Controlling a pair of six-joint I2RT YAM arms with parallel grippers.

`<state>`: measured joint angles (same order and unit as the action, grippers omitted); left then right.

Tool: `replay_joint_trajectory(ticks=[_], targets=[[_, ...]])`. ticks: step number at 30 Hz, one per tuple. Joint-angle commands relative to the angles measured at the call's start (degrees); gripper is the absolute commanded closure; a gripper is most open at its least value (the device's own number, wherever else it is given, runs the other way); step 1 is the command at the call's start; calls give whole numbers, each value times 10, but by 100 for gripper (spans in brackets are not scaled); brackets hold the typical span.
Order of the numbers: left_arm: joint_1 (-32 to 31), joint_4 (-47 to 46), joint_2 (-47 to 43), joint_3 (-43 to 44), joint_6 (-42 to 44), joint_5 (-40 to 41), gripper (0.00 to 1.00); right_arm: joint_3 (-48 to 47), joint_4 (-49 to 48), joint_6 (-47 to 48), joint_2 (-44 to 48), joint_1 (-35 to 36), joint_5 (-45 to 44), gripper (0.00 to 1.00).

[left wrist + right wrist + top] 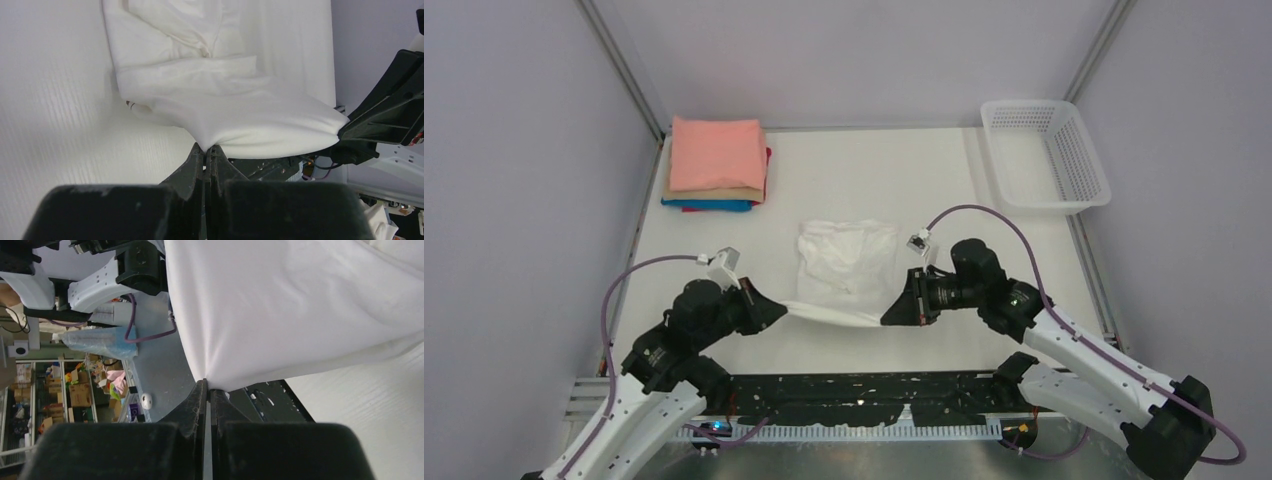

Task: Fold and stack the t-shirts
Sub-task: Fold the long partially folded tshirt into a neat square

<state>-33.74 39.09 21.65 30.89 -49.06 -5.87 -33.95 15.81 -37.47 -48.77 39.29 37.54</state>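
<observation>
Pinched in the closed jaws of the left gripper (777, 311) and right gripper (891, 314) is the near hem of the white shirt (849, 262), lifted between them; the rest is spread at centre. Folded shirts (716, 160) are stacked at 11 o'clock, a basket (1046, 155) at 1 o'clock.

Five t-shirts (849, 262), one mesh basket (1039, 160)
One white t-shirt (225, 107); four folded in a stack (716, 165): salmon-pink, tan, blue, magenta.
</observation>
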Motion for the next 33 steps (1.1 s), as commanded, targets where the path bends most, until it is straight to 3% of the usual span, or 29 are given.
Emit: replay_joint_trajectory(ticks=[1,14,33], targets=[[1,24,8,33,16,28,100,-36,26,14,-3,-4,58,94],[15,-60,260,187,74,142,100,-102,14,54,-99,-167,74,94],[123,-159,582,335,110,-8,100,-183,-86,49,-329,-267,85,94]])
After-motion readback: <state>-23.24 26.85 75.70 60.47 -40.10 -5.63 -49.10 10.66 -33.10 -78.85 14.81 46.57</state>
